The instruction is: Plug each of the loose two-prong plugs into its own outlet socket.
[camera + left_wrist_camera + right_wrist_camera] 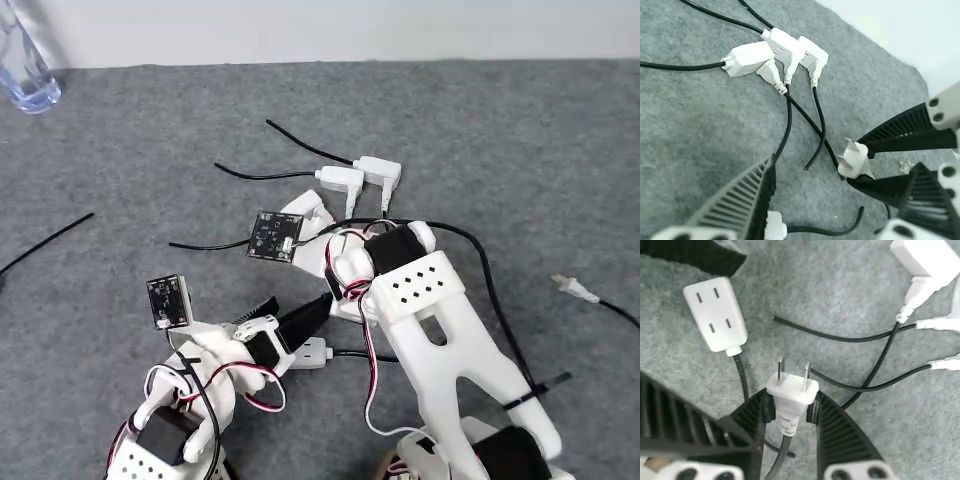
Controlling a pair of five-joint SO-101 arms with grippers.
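Up high, a white outlet socket (pixel 312 352) lies between the two arms, and a loose plug (pixel 570 288) lies well apart from it. From the left wrist, the left gripper (pixel 760 192) sits just beside the socket; I cannot tell if it is loose or tight. From the right wrist, the right gripper (pixel 790 407) squeezes a two-prong plug (pixel 791 389), with its prongs pointing toward the socket but not touching it

Left arm (pixel 185 395) sits low at the near edge, wrist angled toward the right arm (pixel 430 300). Left gripper (pixel 298 310) jaws spread, nothing between them. Right arm stretched forward, wrist pitched down. Right gripper (pixel 791 402) clamped on a plug (pixel 791 389), prongs pointing away from the wrist.
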